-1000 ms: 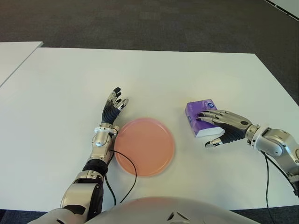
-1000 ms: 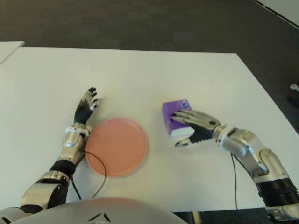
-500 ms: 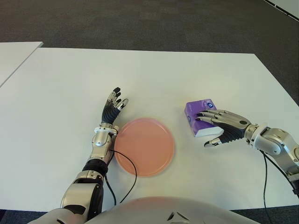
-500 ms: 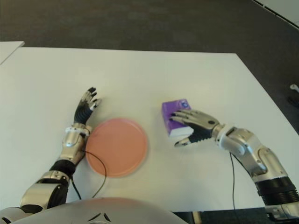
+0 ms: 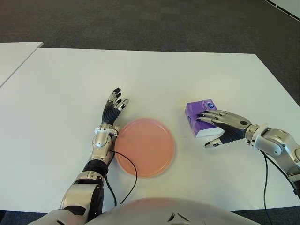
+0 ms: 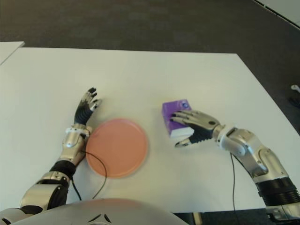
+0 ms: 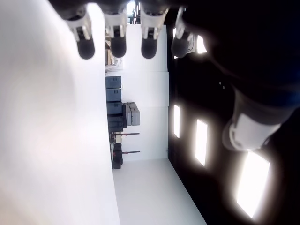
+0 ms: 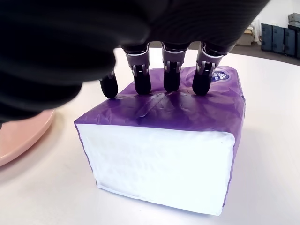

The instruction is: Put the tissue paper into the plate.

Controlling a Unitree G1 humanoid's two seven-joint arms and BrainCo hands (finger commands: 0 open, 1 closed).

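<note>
A purple tissue pack (image 5: 198, 111) with a white end face lies on the white table (image 5: 187, 75), right of the pink plate (image 5: 145, 146), which holds nothing. My right hand (image 5: 206, 131) reaches over the pack from the right. In the right wrist view its fingertips (image 8: 140, 86) touch the pack's purple top (image 8: 187, 110), while the thumb (image 5: 213, 143) hangs apart off the near side. The grip has not closed. My left hand (image 5: 114, 105) shows beside the plate's left rim, fingers stretched out and holding nothing.
A black cable (image 5: 126, 178) crosses the plate's near left rim. A second white table (image 5: 14, 54) stands at the far left. Dark carpet (image 5: 140, 23) lies beyond the table's far edge.
</note>
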